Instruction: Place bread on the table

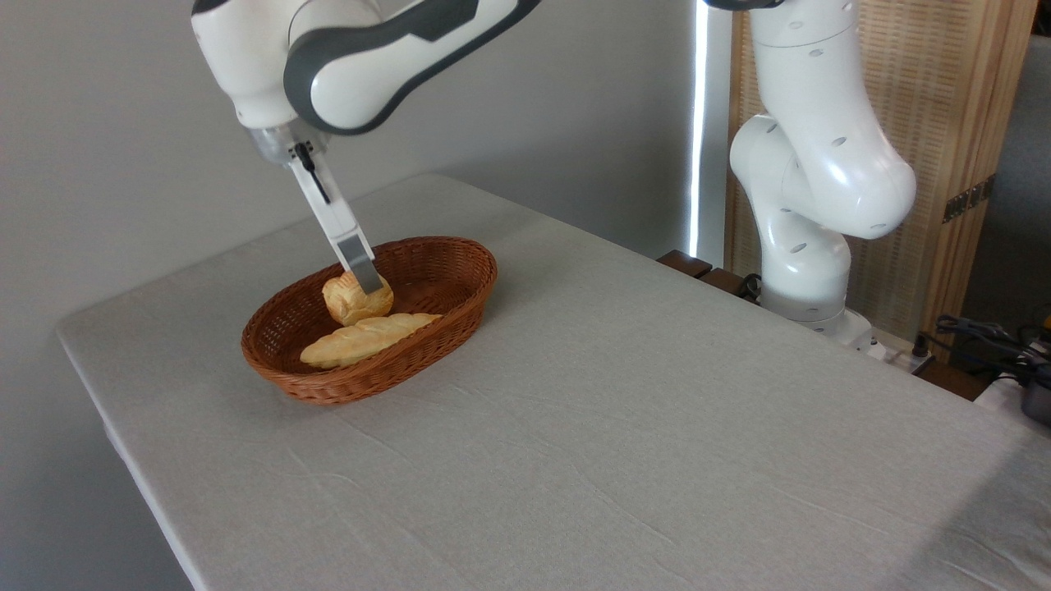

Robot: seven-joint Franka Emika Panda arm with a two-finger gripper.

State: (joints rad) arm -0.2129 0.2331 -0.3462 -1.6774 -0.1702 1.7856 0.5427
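The bread (353, 304), a small chunky golden roll, lies in the back part of the brown wicker basket (460, 283), which stands on the grey cloth table (591, 427). My gripper (362, 275) reaches down at a slant from the upper left. Its one visible finger (359, 258) lies against the top front of the roll. The other finger is hidden behind it, so the grip cannot be made out. The roll still rests in the basket.
A longer slim golden loaf (369, 338) lies in the basket's front, just below the roll. The arm's white base (809, 246) stands off the table's far right edge, with cables (985, 336) beside it.
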